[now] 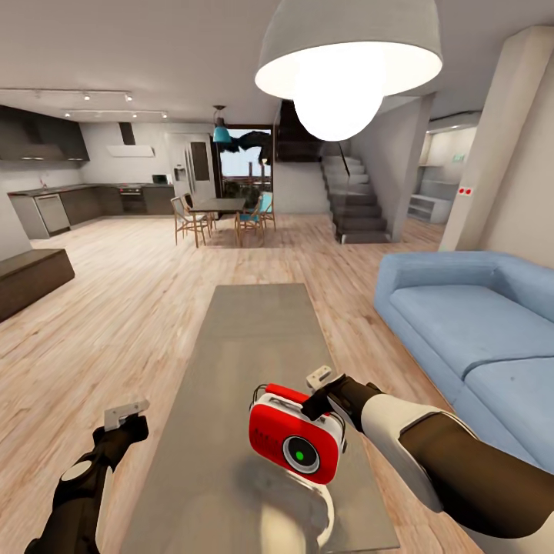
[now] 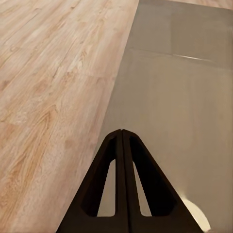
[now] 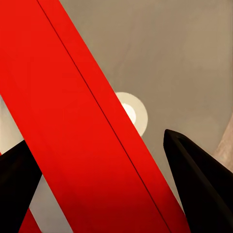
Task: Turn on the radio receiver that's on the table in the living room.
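The red radio receiver (image 1: 296, 442) with white sides and a round dial stands on the near part of the long grey table (image 1: 254, 331). My right gripper (image 1: 319, 387) is at the radio's top right corner. In the right wrist view its fingers (image 3: 194, 184) stand open on either side of the radio's red handle (image 3: 73, 97), very close to it; I cannot tell whether they touch. My left gripper (image 1: 127, 414) is shut and empty. It hangs over the table's left edge (image 2: 119, 77), well left of the radio.
A blue sofa (image 1: 469, 323) runs along the right of the table, and a white dome lamp (image 1: 346, 61) hangs overhead. Wood floor (image 1: 115, 308) spreads to the left. A dining table with chairs (image 1: 219, 211), a kitchen and stairs (image 1: 358, 200) lie far back.
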{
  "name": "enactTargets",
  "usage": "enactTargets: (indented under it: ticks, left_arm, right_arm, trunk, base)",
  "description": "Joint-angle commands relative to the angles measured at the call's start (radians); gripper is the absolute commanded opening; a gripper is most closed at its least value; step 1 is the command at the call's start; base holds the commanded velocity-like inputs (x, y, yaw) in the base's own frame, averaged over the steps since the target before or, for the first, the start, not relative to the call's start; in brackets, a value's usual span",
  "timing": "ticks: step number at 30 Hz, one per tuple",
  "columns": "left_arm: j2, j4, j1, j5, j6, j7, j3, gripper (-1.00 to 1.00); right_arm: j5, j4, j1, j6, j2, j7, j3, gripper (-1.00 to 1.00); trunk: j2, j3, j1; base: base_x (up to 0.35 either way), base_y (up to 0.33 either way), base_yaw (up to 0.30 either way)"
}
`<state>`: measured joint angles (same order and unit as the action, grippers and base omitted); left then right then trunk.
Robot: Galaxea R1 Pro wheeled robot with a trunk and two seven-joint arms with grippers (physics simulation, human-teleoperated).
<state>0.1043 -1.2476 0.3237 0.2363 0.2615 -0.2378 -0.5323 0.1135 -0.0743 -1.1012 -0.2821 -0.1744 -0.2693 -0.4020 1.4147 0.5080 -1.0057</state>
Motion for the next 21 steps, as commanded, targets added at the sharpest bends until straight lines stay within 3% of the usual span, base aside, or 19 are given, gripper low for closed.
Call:
enactTargets:
  ticks: [1, 5, 13, 21]
  left_arm:
    - [0.000, 0.000, 0.000, 0.000, 0.000, 0.000, 0.000, -1.00]
    - [0.001, 0.000, 0.000, 0.000, -0.002, 0.000, 0.001, -1.00]
    - [0.002, -0.001, 0.000, 0.000, -0.005, -0.003, 0.001, -1.00]
    - [0.002, 0.000, 0.000, 0.000, -0.004, -0.002, 0.002, -1.00]
  right_arm:
    - [-0.003, 0.001, 0.000, 0.000, 0.000, -0.001, 0.006, -1.00]
    - [-0.003, 0.001, 0.000, 0.000, 0.000, -0.001, 0.006, -1.00]
    - [-0.003, 0.001, 0.000, 0.004, 0.000, -0.002, 0.006, -1.00]
    - [-0.003, 0.001, 0.000, 0.002, 0.000, -0.002, 0.006, -1.00]
  trunk:
    - [0.007, 0.003, -0.004]
    - [0.035, 0.016, -0.019]
    - [0.035, 0.016, -0.019]
    - [0.091, 0.041, -0.050]
  base:
    - [0.000, 0.000, 0.000]
    - [0.000, 0.000, 0.000]
    - [0.000, 0.000, 0.000]
    - [0.000, 0.000, 0.000]
